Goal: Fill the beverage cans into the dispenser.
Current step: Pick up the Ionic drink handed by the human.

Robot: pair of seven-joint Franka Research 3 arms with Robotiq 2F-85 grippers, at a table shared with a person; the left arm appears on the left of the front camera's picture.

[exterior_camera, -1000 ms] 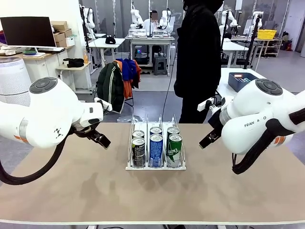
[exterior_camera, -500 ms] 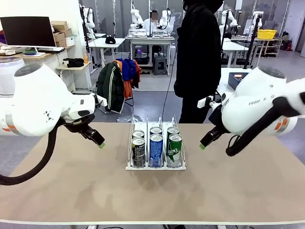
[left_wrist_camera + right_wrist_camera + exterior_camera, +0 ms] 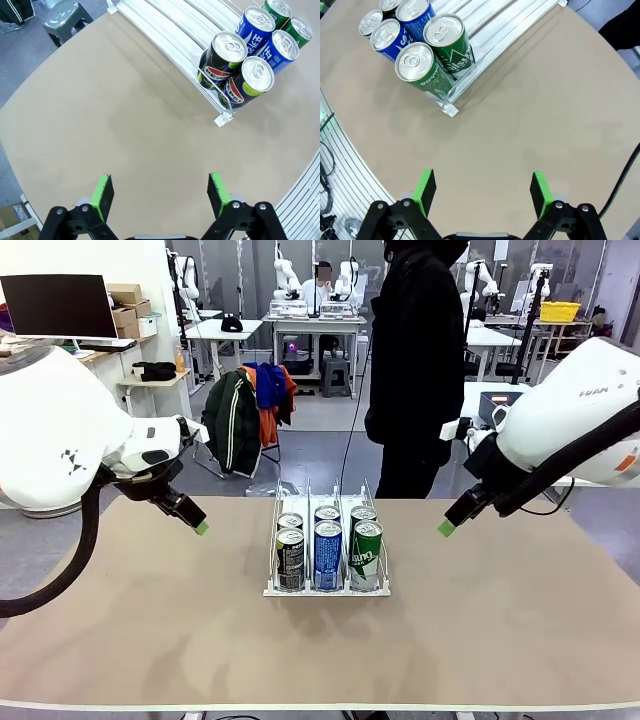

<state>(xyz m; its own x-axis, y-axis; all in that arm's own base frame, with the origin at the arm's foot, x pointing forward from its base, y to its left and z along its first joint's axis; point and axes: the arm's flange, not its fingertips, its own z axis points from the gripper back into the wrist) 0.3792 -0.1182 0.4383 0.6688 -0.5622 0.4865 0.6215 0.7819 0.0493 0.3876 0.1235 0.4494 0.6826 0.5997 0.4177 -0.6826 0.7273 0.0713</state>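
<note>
The dispenser (image 3: 326,589) stands mid-table with three lanes, each holding two beverage cans: black Pepsi cans (image 3: 290,558) on the left, blue-and-white cans (image 3: 328,554) in the middle, green cans (image 3: 366,554) on the right. My left gripper (image 3: 198,526) hovers open to the left of the rack, nothing between its fingers. My right gripper (image 3: 447,527) hovers open to the right, also holding nothing. The left wrist view has the Pepsi cans (image 3: 225,55) at its upper right, the gripper (image 3: 160,190) wide open over bare table. The right wrist view has the green cans (image 3: 422,67) at upper left, gripper (image 3: 482,192) open.
A person in black (image 3: 415,370) stands at the far side of the table, just behind the dispenser. The tan tabletop (image 3: 150,620) is bare on both sides of the rack. A chair with jackets (image 3: 245,415) stands beyond the far edge.
Both arms have risen and pulled outward, away from the rack: the left gripper shifted left and up, the right gripper right and up. The cans stay put.
</note>
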